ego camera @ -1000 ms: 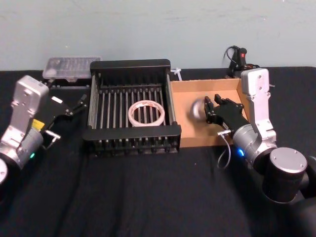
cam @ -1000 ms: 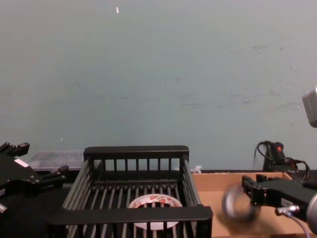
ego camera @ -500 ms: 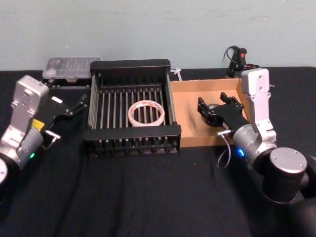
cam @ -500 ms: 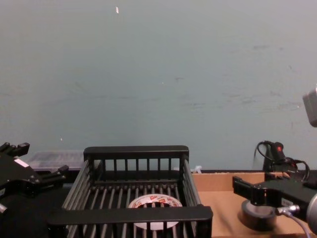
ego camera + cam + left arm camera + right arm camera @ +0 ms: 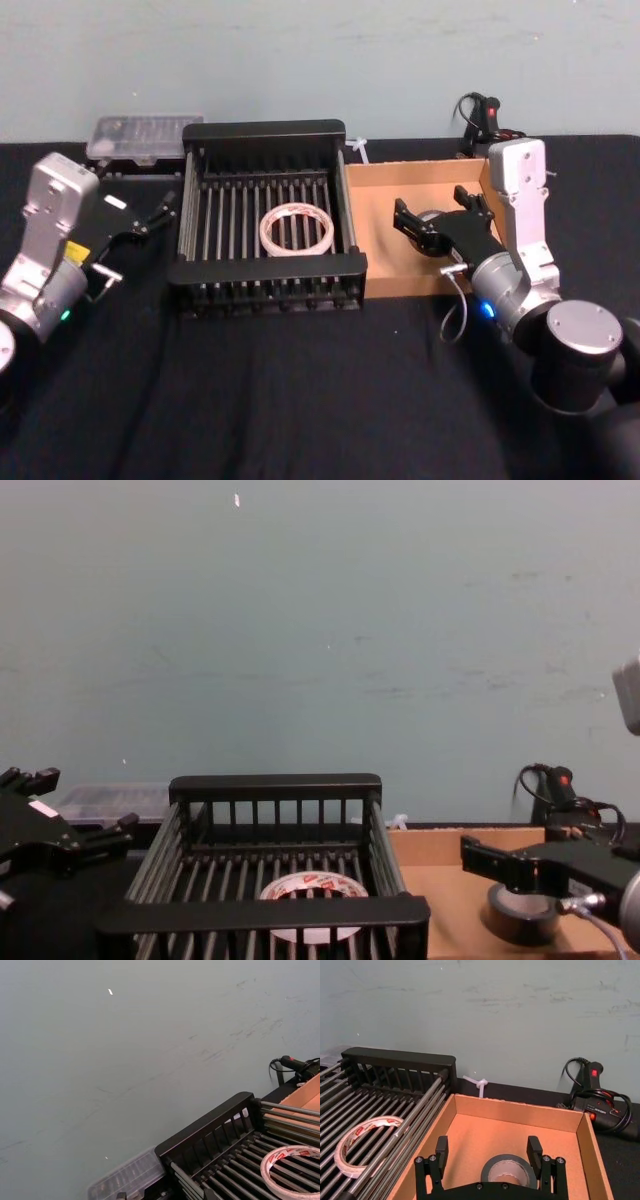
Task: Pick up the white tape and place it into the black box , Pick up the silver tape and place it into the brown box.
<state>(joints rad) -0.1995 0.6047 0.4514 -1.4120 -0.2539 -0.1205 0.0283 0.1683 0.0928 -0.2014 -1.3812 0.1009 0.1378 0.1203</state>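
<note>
The silver tape (image 5: pixel 510 1170) is a small, thick roll of dull grey with a paler inner core, lying flat on the floor of the brown box (image 5: pixel 375 215), right of centre in the head view. The box is a shallow tan cardboard tray with low walls, set against the right side of the black box (image 5: pixel 265 131). The right gripper (image 5: pixel 432 214) hangs over the roll with its fingers (image 5: pixel 441 1149) spread wide to either side of it; the roll lies free between them.

The white tape (image 5: pixel 296 229) is a thin, wide ring with red print on its inner core, lying flat on the slatted bottom of the black box, near the middle of the head view. The crate has barred sides and thick solid rims.

At the left edge of the head view, the left gripper (image 5: pixel 152 214) sits beside the crate over the black table (image 5: pixel 300 390), its fingers parted. A clear plastic case (image 5: pixel 140 135) lies at the upper left, behind it.
</note>
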